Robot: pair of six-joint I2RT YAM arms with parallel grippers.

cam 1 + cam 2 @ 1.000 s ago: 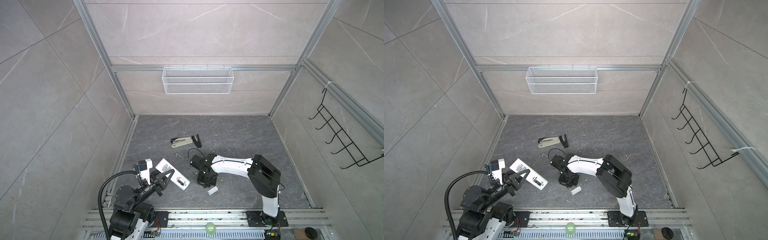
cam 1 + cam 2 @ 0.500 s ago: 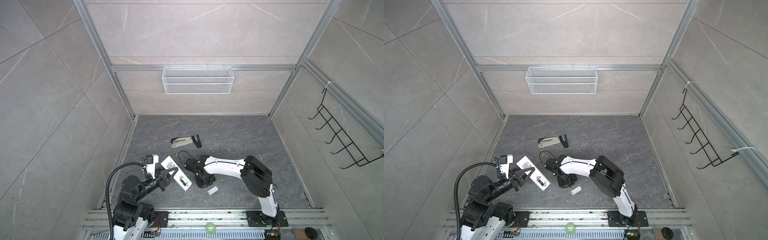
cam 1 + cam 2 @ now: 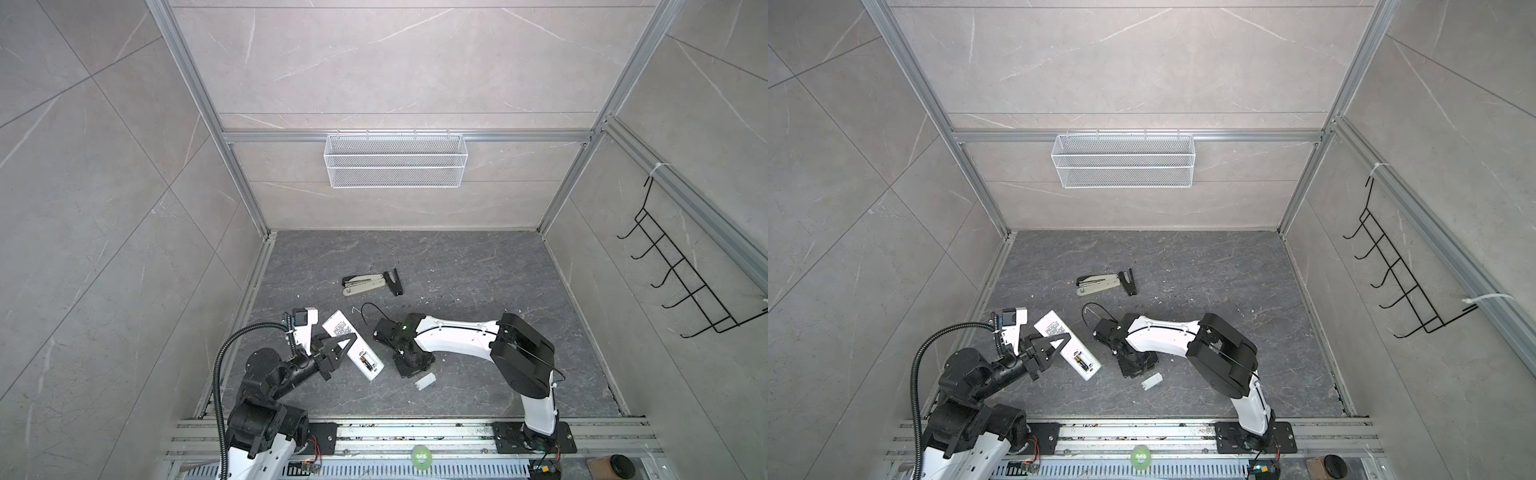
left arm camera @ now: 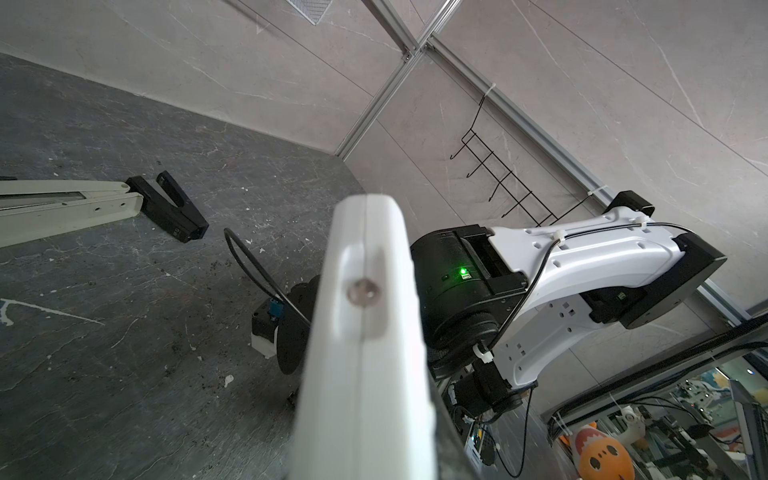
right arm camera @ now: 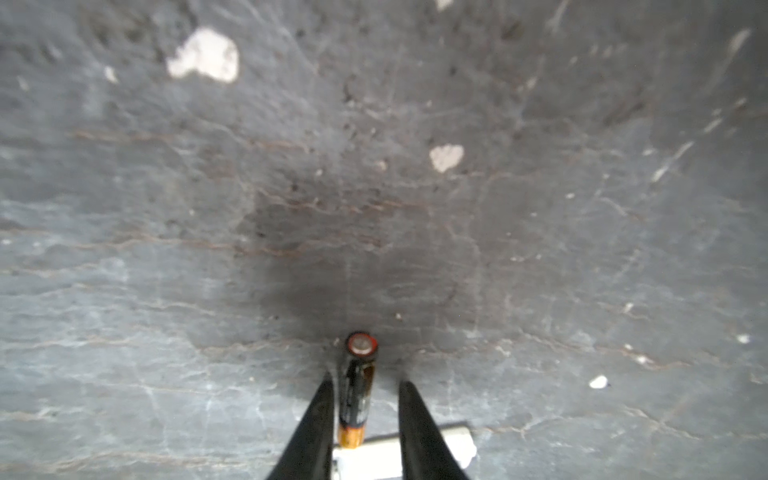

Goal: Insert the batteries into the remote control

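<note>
Moved since a second ago: left arm, stretched further in over the worktop (image 3: 457,266), with the remote control (image 3: 340,329) carried slightly toward the centre.

- White battery cover (image 3: 426,380): unmoved, loose on the worktop, nearest the front rail.
- Right pincer (image 5: 368,380): just behind the cover, pointing down at the worktop, fingers parted, released.
- Battery (image 5: 355,395): black with a copper band. It sits between those fingers, against one and with a clear gap to the other. Its copper end is by the cover in the right wrist view.
- Left pincer (image 3: 347,340): clenched on the remote control near its middle.
- Remote control: back upward, printed label toward the far end, compartment open at the near end. It lies just left of the right pincer in both top views.
- Second battery (image 3: 365,358): seated in that compartment.
- Stapler (image 3: 363,284): beige and black, opened out, further back, well apart from the rest.
- Wire basket (image 3: 395,160): hung on the back wall.
</note>
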